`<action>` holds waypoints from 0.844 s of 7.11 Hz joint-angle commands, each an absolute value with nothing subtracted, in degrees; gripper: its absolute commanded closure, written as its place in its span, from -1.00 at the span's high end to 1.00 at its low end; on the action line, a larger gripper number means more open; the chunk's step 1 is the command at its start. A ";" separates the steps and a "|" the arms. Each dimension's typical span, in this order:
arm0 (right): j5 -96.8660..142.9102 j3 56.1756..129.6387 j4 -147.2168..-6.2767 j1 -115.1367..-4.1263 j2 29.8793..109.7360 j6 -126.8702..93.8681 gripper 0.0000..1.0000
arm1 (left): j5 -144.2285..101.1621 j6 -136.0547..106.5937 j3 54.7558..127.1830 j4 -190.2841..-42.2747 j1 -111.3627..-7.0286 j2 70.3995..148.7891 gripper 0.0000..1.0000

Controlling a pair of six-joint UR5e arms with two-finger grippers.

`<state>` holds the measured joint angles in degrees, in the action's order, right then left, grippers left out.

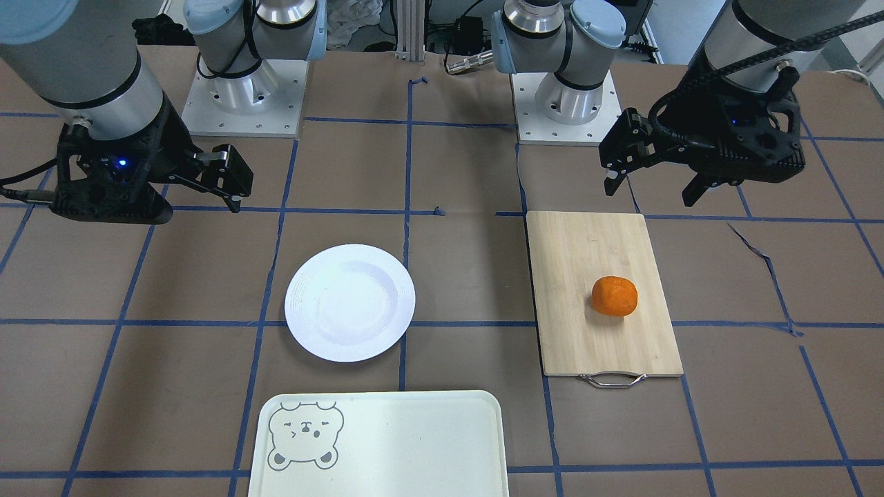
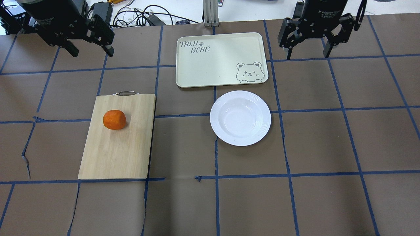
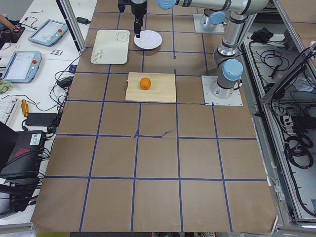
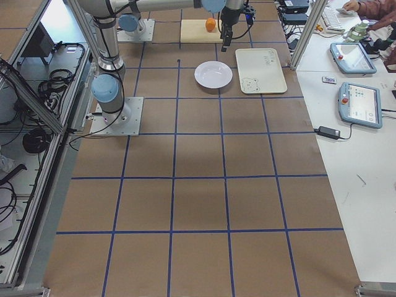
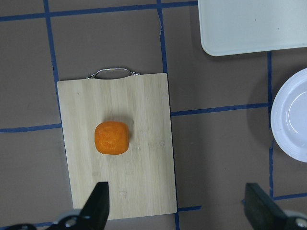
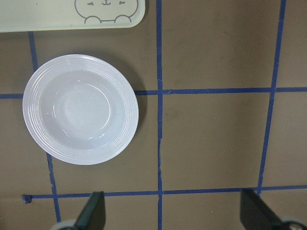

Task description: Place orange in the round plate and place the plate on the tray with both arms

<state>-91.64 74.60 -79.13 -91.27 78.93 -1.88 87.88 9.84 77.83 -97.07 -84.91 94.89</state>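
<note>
The orange [image 2: 114,119] lies on a bamboo cutting board [image 2: 118,150], also seen in the left wrist view as the orange [image 5: 112,138]. The white round plate [image 2: 240,118] stands bare on the table, just in front of the mint-white tray [image 2: 213,62] with the bear face. My left gripper [image 2: 92,52] hangs open high above the table, beyond the board. Above the table to the right of the tray, my right gripper [image 2: 307,55] is open too. Neither holds anything. The right wrist view looks down on the plate [image 6: 80,109].
The board's metal handle [image 2: 124,93] points toward the far edge. Blue tape lines grid the brown table cover. Both arm bases [image 1: 563,90] stand at the robot's side. Cables and tablets lie beyond the far edge, and a person's hands [image 4: 362,7] show there.
</note>
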 commanded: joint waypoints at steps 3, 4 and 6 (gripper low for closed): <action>-91.76 74.79 -79.71 -91.23 79.10 -1.76 1.00 | 87.98 9.84 78.13 -97.29 -84.99 94.57 1.00; -92.19 74.79 -79.72 -91.23 79.45 -1.50 1.00 | 87.98 9.84 78.13 -97.29 -84.90 94.57 1.00; -91.76 74.88 -79.80 -91.23 79.10 -1.85 1.00 | 88.24 9.84 78.05 -98.00 -84.81 94.39 1.00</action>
